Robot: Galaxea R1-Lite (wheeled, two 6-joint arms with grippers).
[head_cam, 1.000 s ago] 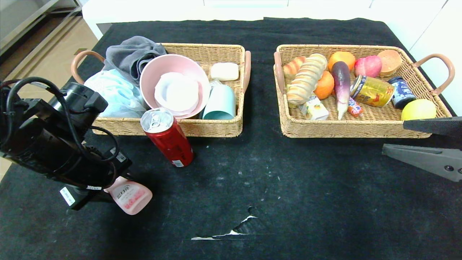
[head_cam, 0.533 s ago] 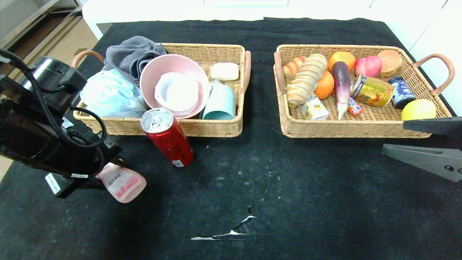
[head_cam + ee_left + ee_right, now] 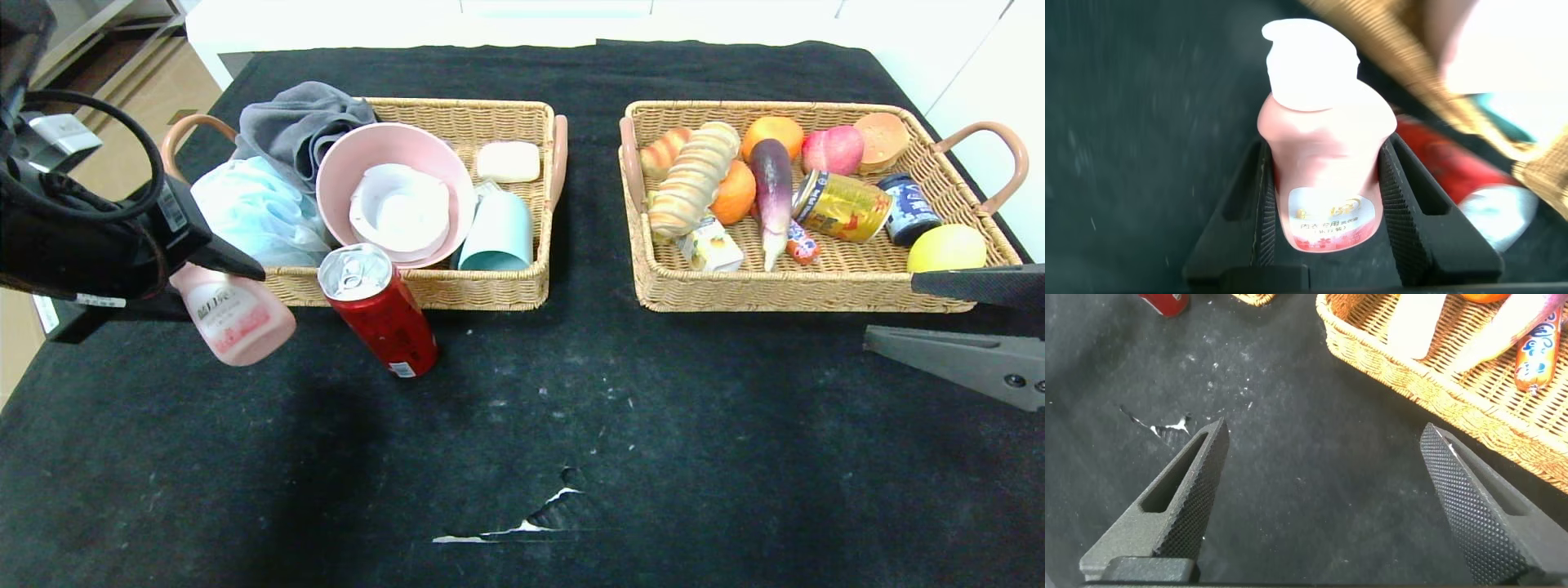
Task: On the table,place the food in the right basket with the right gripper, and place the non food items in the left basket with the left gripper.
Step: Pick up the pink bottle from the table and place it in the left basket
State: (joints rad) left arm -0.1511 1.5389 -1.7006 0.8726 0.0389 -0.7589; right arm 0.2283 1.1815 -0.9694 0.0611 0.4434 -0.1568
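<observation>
Left hand (image 3: 192, 282) is clamped on the pink bottle (image 3: 237, 314), fingers (image 3: 1249, 204) pressed against both sides of its body, white cap pointing back toward the wrist. Bottle is lifted off the black surface (image 3: 571, 425), tilted, hanging just in front of the left basket (image 3: 457, 286) near its front-left corner, beside the red can (image 3: 380, 310).

Red can stands on the surface, leaning, touching or nearly touching the left basket's front wall. Left basket holds a pink bowl (image 3: 392, 192), grey cloth (image 3: 298, 126), light blue mesh bag (image 3: 257, 212), teal cup (image 3: 498, 233) and a soap bar (image 3: 508, 161).

Right hand (image 3: 1323, 498) is parked low at the right edge, fingers spread wide with nothing between them, just in front of the right basket (image 3: 784, 290). That basket holds bread (image 3: 694, 180), an eggplant (image 3: 771, 192), fruit and cans.
</observation>
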